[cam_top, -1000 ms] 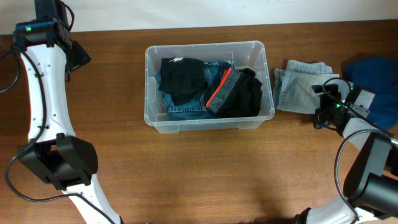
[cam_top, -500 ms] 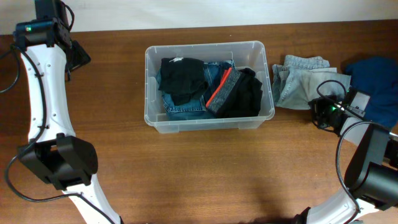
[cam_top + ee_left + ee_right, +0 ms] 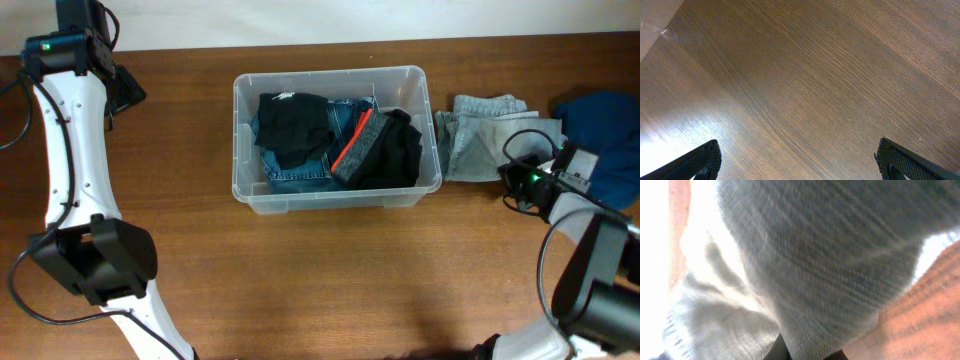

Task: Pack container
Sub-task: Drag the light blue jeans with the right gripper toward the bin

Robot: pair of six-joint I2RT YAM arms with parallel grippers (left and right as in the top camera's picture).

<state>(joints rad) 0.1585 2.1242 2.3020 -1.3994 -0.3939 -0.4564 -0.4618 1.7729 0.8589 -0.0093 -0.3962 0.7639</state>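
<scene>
Far left, over bare worktop [image 3: 300, 290]: left tool [image 3: 800, 164] status? (M.)

Its fingers [image 3: 697, 162] stand wide apart, nothing between them, well apart from every item. (T.)

Centre: container [image 3: 335, 200]? (M.)

Mid-worktop, open side up, long axis running left–right. Black garments [image 3: 390, 150] and denim [image 3: 298, 176] lie inside. (T.)

Right side? (M.)

Grey garment [image 3: 480, 140] lies just beside the container's right short end. Right tool [image 3: 510, 185] is clamped on that garment's near right edge, and grey cloth fills its wrist view. Judgement: the container lies directly left of this tool, but the pull goes frontward along the worktop. The right arm is much the nearer. Blue garment [image 3: 600, 125] sits farther right. (T.)
</scene>
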